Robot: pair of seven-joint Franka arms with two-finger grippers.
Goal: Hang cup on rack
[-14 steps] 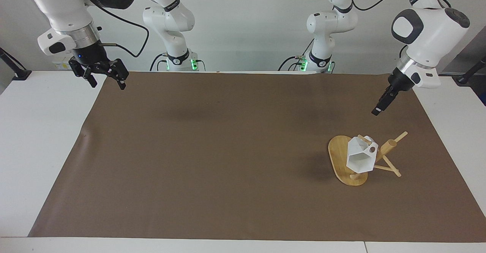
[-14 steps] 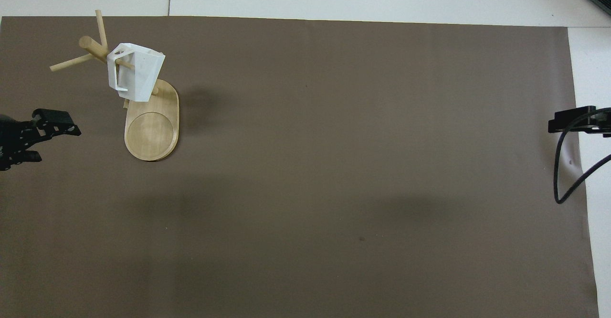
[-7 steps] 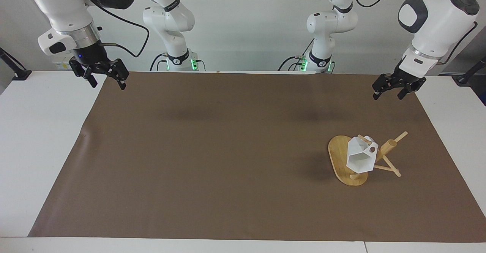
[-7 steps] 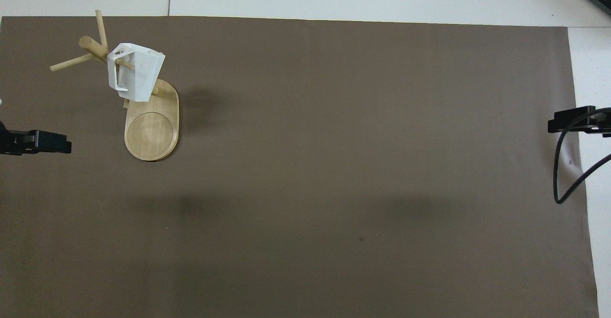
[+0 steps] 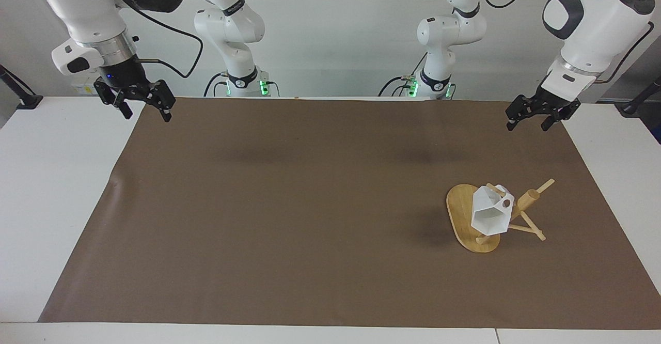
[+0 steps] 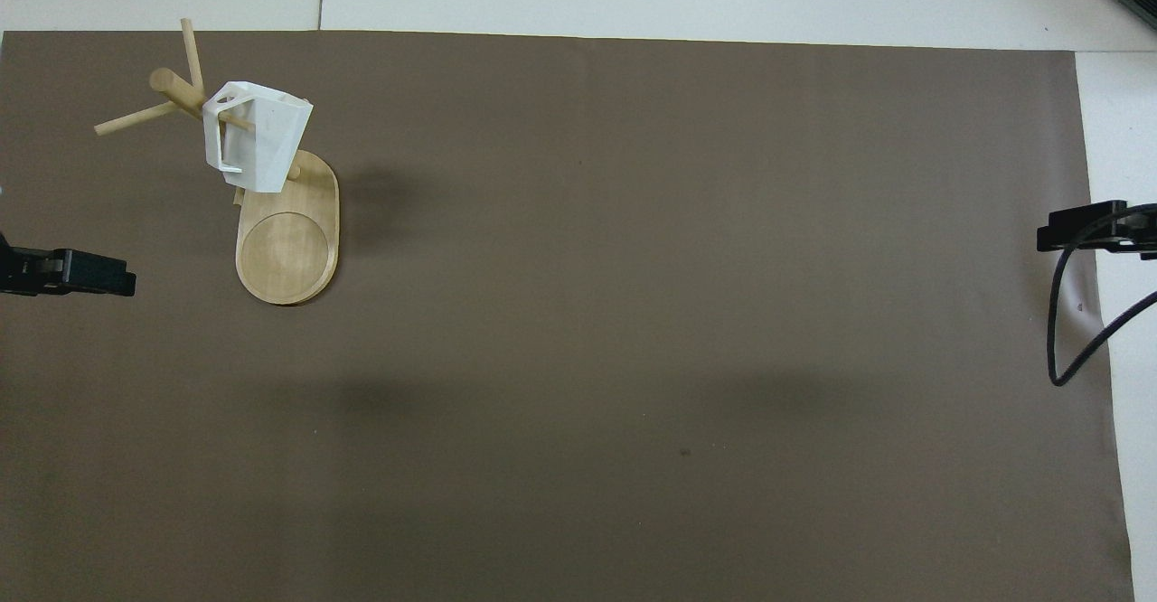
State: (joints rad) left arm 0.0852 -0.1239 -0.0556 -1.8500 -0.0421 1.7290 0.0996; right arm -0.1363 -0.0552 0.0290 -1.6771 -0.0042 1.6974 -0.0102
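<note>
I saw the white faceted cup (image 5: 491, 214) hung by its handle on a peg of the bamboo mug tree (image 5: 521, 210) — so I held the left claw (image 5: 534, 116) and right claw (image 5: 138, 102) spread apart and empty over the brown mat's (image 5: 310, 204) opposite edges.

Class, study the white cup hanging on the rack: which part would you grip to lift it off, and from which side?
Probably the cup by its faceted body, approaching from above, gripping away from the post: its handle is threaded on a peg of the rack, so the body is the free part.
</note>
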